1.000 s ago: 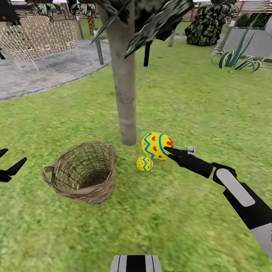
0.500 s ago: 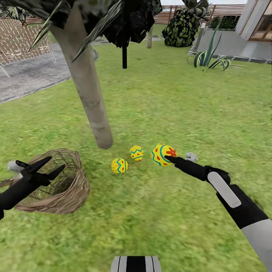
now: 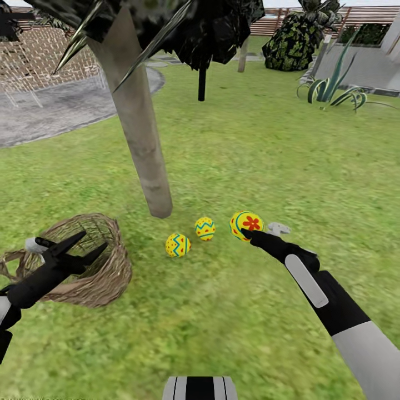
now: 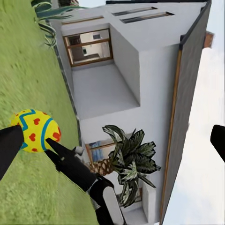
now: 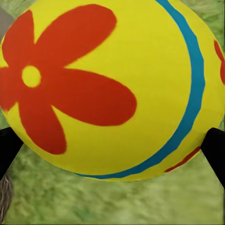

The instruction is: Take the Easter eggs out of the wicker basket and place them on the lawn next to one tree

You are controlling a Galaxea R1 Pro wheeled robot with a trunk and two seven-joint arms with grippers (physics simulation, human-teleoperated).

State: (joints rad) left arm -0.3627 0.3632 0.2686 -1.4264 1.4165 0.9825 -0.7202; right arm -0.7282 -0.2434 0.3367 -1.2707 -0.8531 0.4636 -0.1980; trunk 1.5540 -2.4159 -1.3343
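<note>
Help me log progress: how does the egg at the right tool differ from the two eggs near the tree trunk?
The egg at the right tool sits between that tool's tips; the two eggs near the trunk lie free on the grass. It shows a red flower, they show blue zigzags. It is farther from the tree trunk. All are yellow, painted, and outside the basket.

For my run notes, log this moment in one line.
right gripper: shut on third egg | two eggs on lawn by tree | left gripper: open
</note>
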